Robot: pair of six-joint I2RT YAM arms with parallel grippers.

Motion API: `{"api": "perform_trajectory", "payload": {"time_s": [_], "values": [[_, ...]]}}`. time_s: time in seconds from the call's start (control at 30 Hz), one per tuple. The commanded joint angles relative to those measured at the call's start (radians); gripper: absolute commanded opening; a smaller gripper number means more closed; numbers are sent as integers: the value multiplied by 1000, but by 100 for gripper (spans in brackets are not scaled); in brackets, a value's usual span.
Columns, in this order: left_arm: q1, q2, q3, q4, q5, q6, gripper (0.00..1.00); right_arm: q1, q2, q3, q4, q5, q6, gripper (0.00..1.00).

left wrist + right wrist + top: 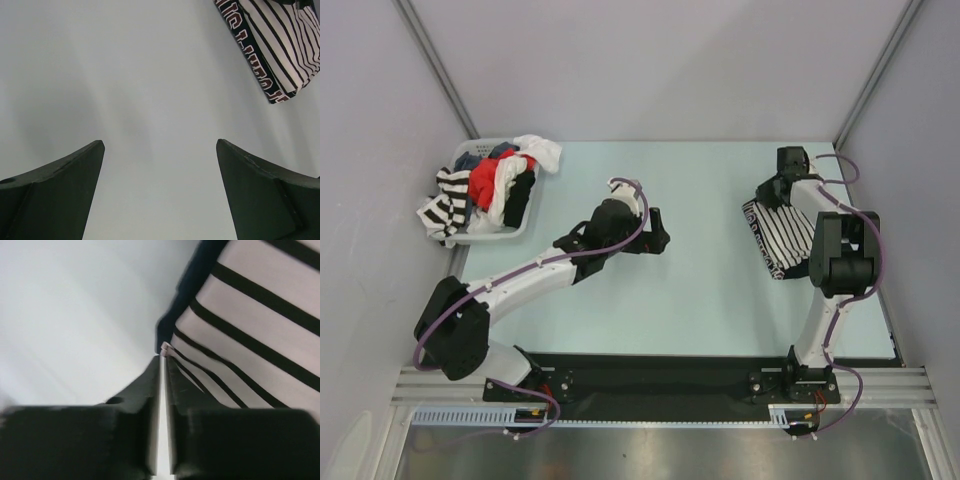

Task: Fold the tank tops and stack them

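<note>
On the right side of the table [720,300], close to the right arm, the striped top [785,235] lies folded on the navy jersey [250,55]. The jersey shows only as a dark strip with maroon lettering along the stack's left edge and nearer end. The stack sits at a slant to the table edge.

Right gripper [164,356]: lowered at the far end of the stack. The fingers are drawn together with only a thin slit between them. A small bit of pale cloth sits at their tips, so they appear to pinch a corner of the striped top. The wrist view is blurred there, and the hold cannot be fully confirmed.

Left gripper [160,144]: reaching toward the middle of the table, well apart from the stack. Its jaws are spread wide over bare table and hold nothing. From its wrist camera the stack shows in the upper right corner.

Far left corner of the table: a white basket [515,228] holds a heap of mixed clothes [495,180], some hanging over the rim.
</note>
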Motion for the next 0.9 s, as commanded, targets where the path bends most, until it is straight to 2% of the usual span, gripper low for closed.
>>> {"api": "perform_trajectory", "payload": {"time_s": [0.0,0.07,0.1,0.2,0.3,0.33,0.43,0.57,0.67,0.77,0.87], "values": [[7,-41,-9,3,-9,20,100,-47,12,-49,218,-224,-11,26],[7,-46,-15,1,-9,20,100,-69,-26,-133,355,-285,-8,36],[7,-52,-21,1,-9,20,100,-85,-40,-179,374,-301,-14,46],[7,-67,-37,1,-11,16,100,-106,-95,-216,434,-333,-66,53],[7,-81,-38,-2,-3,9,100,-141,-172,-302,547,-420,-58,53],[6,-87,-38,-5,-3,8,100,-167,-189,-370,648,-446,-40,52],[7,-101,-40,-17,-12,11,100,-191,-218,-420,831,-605,-34,48],[6,-127,-41,-44,-38,19,100,-216,-218,-451,888,-701,-60,50],[6,-146,-51,-46,-46,17,100,-239,-244,-550,1001,-720,1,43],[6,-158,-61,-48,-40,12,100,-257,-255,-621,1118,-740,43,26],[4,-169,-77,-43,-41,9,100,-285,-235,-695,1248,-769,81,3]]}}
